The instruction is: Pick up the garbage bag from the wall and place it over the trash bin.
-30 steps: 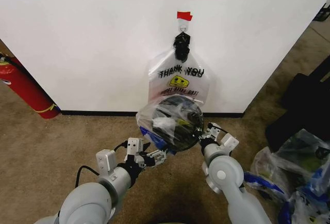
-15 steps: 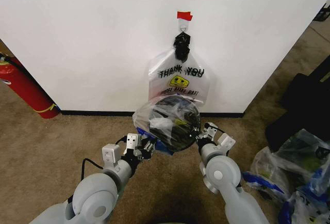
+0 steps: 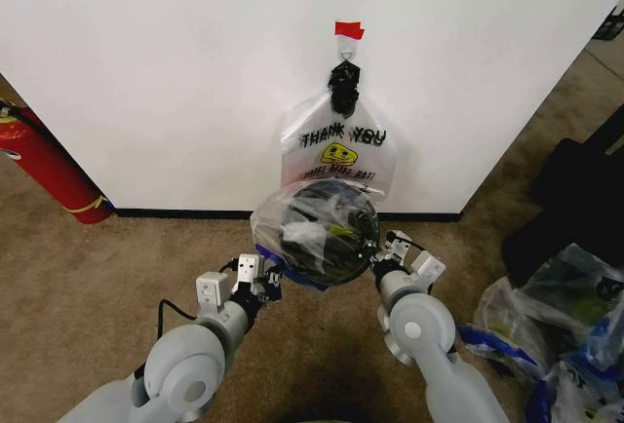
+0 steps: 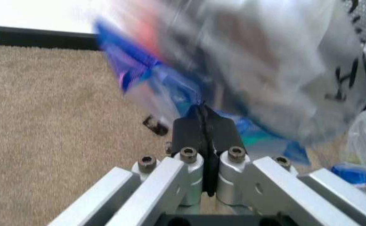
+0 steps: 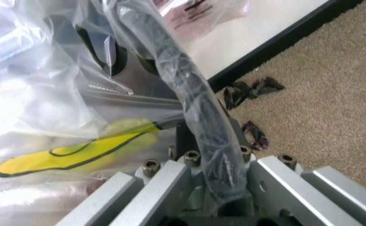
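The trash bin [image 3: 327, 238] stands on the carpet below the wall [image 3: 175, 72], its round black rim seen from above. The clear garbage bag [image 3: 292, 211] with blue patches is stretched over its top. My left gripper [image 3: 266, 282] sits at the bin's near left side. Its fingers [image 4: 201, 115] are shut on a pinch of the garbage bag [image 4: 252, 70]. My right gripper [image 3: 382, 255] is at the bin's right side. There the plastic-covered rim [image 5: 170, 66] runs over the right gripper [image 5: 208, 136] fingers, which are shut on the film.
A whitish "THANK YOU" bag [image 3: 338, 155] hangs from the hook [image 3: 347, 48] under red tape [image 3: 348, 29]. A red fire extinguisher [image 3: 49, 174] stands at the left. Filled plastic bags [image 3: 565, 345] and a black object [image 3: 575, 199] lie at the right.
My left gripper has moved down and a little sideways at the bin's side, and has shut on the bag's edge. The right gripper has barely shifted.
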Tool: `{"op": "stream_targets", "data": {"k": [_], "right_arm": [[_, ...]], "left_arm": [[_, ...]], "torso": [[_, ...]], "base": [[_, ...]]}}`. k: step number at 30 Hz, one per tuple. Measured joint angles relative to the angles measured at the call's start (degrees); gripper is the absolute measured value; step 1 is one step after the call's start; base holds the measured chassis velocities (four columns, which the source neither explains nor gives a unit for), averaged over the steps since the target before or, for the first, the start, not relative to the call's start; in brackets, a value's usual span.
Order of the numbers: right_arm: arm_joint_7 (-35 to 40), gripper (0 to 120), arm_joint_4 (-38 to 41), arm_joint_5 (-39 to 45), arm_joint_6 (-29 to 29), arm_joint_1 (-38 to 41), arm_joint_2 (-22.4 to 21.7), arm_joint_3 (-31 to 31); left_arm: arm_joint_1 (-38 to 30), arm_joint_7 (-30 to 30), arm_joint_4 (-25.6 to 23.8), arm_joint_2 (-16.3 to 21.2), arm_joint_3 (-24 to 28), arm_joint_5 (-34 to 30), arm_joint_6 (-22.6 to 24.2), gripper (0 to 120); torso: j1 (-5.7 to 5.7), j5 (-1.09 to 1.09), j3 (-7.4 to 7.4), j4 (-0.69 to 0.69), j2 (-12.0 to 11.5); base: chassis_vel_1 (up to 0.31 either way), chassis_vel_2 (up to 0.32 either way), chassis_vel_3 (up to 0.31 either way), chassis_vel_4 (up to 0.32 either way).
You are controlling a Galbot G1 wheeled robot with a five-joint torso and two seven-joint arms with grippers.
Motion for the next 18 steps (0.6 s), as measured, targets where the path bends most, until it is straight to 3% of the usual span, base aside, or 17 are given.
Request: {"op": "stream_targets", "data": {"k": [9, 18], "right_arm": [[0.7, 0, 1.5, 3.6, -0.5, -0.1, -0.2, 1.1], [0.3, 0, 5.9, 8.4, -2.3, -2.9, -0.8, 2.5]], "left_arm": [[1.7, 1.2, 3.5, -0.9, 0.0, 2.6, -1.1, 0], [-2.1, 4.4, 12.9, -5.9, 4.5, 9.5, -4.2, 0]], "torso": [[0.0, 0.0, 0.0, 0.01, 0.0], [0.0, 0.0, 0.0, 0.0, 0.0]], "base": [[0.0, 0.0, 0.0, 0.0], [0.0, 0.0, 0.0, 0.0]]}}
